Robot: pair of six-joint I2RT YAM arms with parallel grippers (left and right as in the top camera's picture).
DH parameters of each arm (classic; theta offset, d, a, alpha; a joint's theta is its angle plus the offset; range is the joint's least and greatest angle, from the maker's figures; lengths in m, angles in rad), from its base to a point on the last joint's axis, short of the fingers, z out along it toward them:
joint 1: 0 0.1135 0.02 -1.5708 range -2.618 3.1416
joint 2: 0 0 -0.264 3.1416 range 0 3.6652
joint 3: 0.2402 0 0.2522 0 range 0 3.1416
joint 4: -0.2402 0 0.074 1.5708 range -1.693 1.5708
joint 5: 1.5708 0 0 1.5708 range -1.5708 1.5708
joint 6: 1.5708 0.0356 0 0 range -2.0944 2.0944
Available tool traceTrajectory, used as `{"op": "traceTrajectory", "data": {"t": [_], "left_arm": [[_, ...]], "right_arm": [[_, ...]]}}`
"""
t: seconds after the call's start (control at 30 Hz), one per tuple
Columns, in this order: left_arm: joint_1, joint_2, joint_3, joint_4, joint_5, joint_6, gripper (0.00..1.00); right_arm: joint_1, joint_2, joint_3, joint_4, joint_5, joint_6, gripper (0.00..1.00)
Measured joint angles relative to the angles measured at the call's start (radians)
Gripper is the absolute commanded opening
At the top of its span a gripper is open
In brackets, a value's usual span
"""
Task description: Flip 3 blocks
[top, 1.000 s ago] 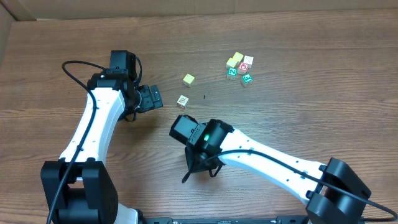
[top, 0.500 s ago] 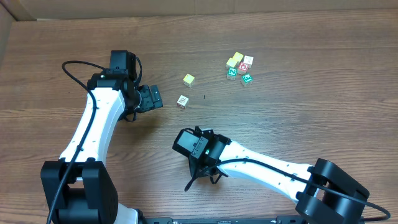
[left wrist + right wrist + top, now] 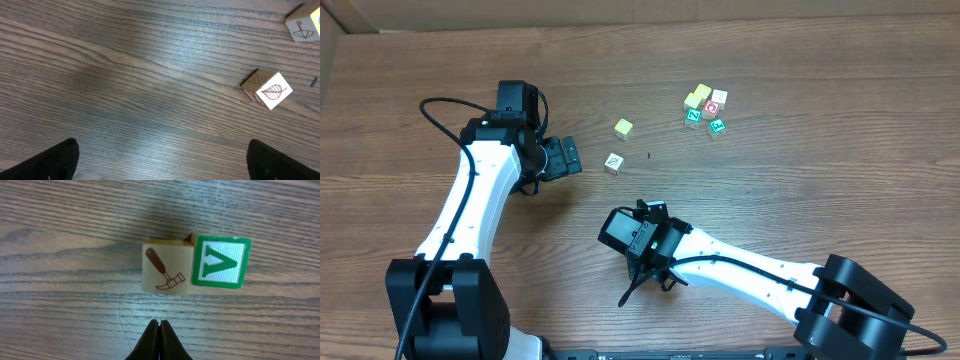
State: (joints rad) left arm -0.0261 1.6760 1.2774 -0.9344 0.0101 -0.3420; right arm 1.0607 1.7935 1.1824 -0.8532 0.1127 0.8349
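In the right wrist view, a pale block with a brown hammer (image 3: 166, 268) touches a green-bordered block with a green V (image 3: 220, 261) on its right. Just below them my right gripper (image 3: 159, 324) is shut, holding nothing, its tips a short gap from the hammer block. Overhead, both blocks are hidden under the right wrist (image 3: 640, 237). A white leaf block (image 3: 613, 163) (image 3: 266, 89) lies apart, right of my left gripper (image 3: 567, 157) (image 3: 165, 162), which is open wide over bare wood.
A yellow cube (image 3: 623, 128) with an umbrella face (image 3: 302, 27) lies behind the leaf block. A cluster of yellow, red, white and green cubes (image 3: 705, 108) sits at the back, just right of centre. Black cable (image 3: 638, 287) trails over the right arm.
The right wrist has come down toward the table, mostly in the first half second. The left arm and the loose blocks have not moved.
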Motion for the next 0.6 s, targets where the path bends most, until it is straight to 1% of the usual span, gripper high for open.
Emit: {"op": "traceTrajectory", "data": {"t": [0.23,0.37,0.6], "left_arm": [[0.0,0.0,0.0,0.0,0.0,0.0,1.0],[0.0,0.0,0.0,0.0,0.0,0.0,1.0],[0.0,0.0,0.0,0.0,0.0,0.0,1.0]], "right_arm": [[0.029,0.0,-0.049,0.074,0.021,0.003,0.04],[0.034,0.0,-0.079,0.082,0.039,0.002,0.04],[0.034,0.0,-0.079,0.105,0.072,0.002,0.04]]}}
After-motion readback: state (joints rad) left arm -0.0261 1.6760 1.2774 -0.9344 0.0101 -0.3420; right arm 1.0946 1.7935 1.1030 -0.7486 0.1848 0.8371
